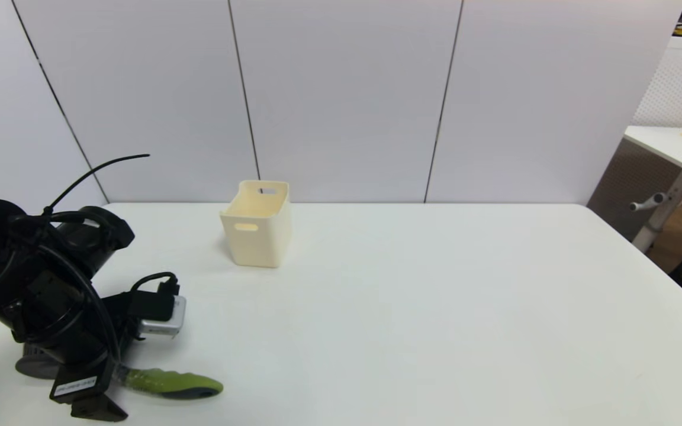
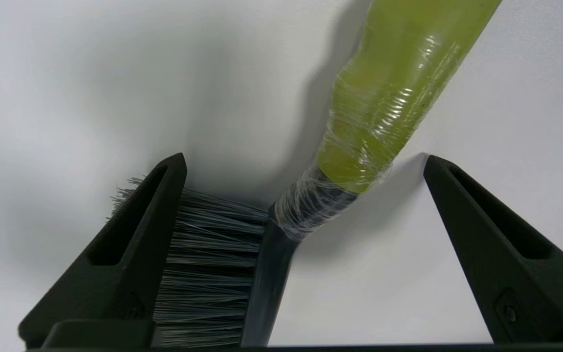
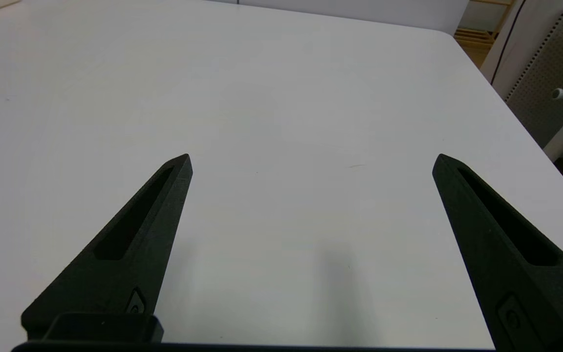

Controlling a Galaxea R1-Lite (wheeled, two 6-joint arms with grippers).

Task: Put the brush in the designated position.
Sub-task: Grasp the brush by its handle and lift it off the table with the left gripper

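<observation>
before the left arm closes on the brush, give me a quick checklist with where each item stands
1. Left gripper open: ok.
2. Brush between the fingers: ok; its head and neck lie in the gap.
3. Brush centred in the gap: not ok; the bristles sit against one finger.
4. Cream bin upright on the table, opening clear: ok.
5. Right gripper clear of the work: ok; open over bare table.

A lab or office is suggested by grey partition panels (image 1: pixel 341 100) behind the white desk (image 1: pixel 436 307) and a second cluttered worktable (image 1: pixel 672 145) beside it.
</observation>
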